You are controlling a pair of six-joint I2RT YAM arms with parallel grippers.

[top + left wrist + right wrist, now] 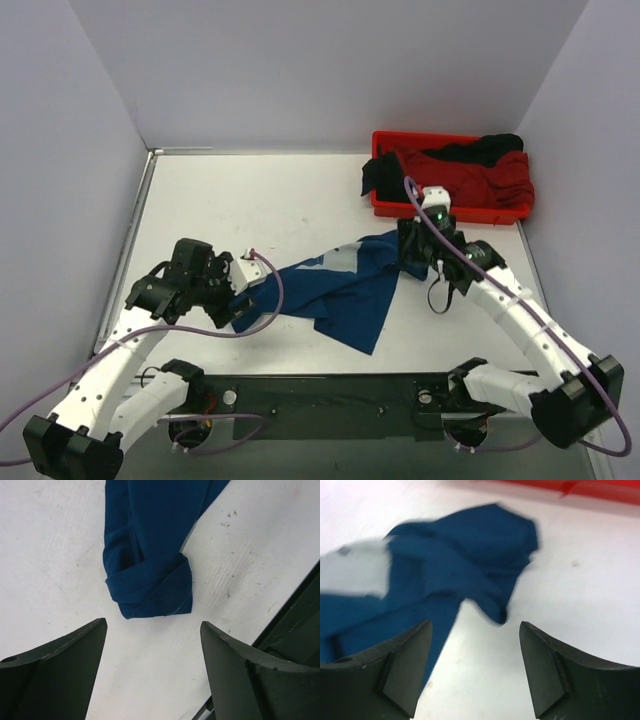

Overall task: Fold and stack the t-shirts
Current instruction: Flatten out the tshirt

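Left side first: the left fingers (60,670) are spread wide with nothing between them, hanging well above the bare tabletop (250,200) right beside the near-left corner of the navy t-shirt (345,285). That corner is rolled over on itself into a little cuff, and it sits just ahead of the gap, not touching either finger. The shirt itself lies rumpled across the middle of the tabletop, stretched between the two arms, with a pale patch (335,262) on it; it might be a print, but the right wrist view is too blurry to say. Over on the right, the right fingers (395,665) are also released and empty, held well above the shirt's far-right corner. Back right there's a red tray (450,212) with a red t-shirt (480,175) and a black t-shirt (495,148) heaped in it, the black one spilling over the left edge
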